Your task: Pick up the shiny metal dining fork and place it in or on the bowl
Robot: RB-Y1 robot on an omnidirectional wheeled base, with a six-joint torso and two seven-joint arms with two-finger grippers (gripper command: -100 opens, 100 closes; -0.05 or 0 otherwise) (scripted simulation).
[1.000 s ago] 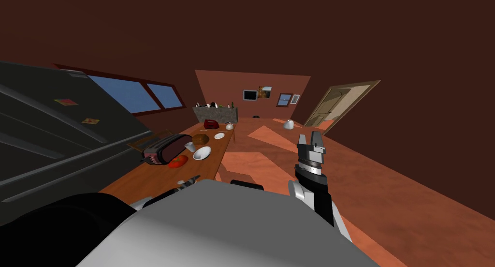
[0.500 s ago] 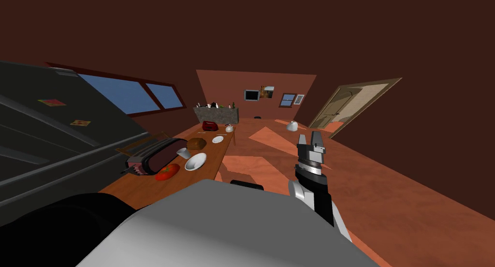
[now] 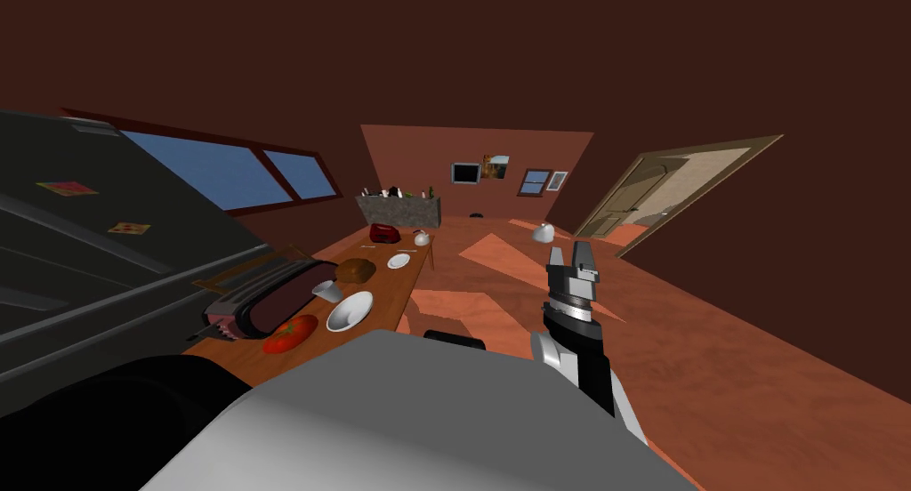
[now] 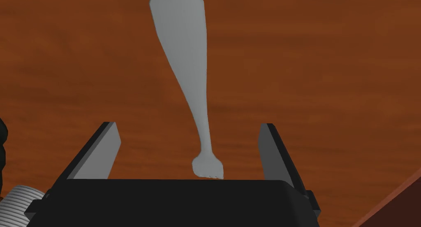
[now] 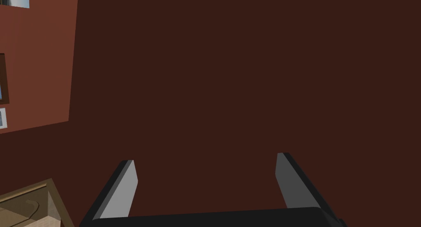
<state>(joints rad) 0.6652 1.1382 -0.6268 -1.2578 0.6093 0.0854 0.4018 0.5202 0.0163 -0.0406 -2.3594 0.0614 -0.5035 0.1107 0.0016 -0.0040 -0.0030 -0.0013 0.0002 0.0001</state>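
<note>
The left end effector (image 4: 186, 124) has its two fingers spread wide, gripping nothing. The fork (image 4: 185, 64) lies between them, clear of both blades. Its small, knobby end, which looks like the tine end though the view is too close to be sure, sits just against the dark body of the end effector. Its long grey handle runs away from the hand and widens toward the far tip. Under the fork is the brown wood-grain surface of the worktop (image 4: 329, 72), and the fork appears to rest flat on it. In the head view the worktop (image 3: 391, 290) runs away along the robot's left side, beside a dark fridge (image 3: 89, 263). The white bowl (image 3: 349, 310) stands on the near part of it, upright and open. A red tomato (image 3: 289, 333) sits just beside the bowl on the fridge side, and a dark toaster (image 3: 267, 303) lies behind the tomato. A small pale cup (image 3: 326, 290) is close to the bowl's far rim, a brown loaf (image 3: 356, 269) lies past that, and a little white plate (image 3: 399, 261) sits further along. The right end effector (image 3: 572, 256) is raised over the floor, well apart from the worktop. Its fingers are also spread, with nothing between them, as the right wrist view (image 5: 204, 157) shows.
</note>
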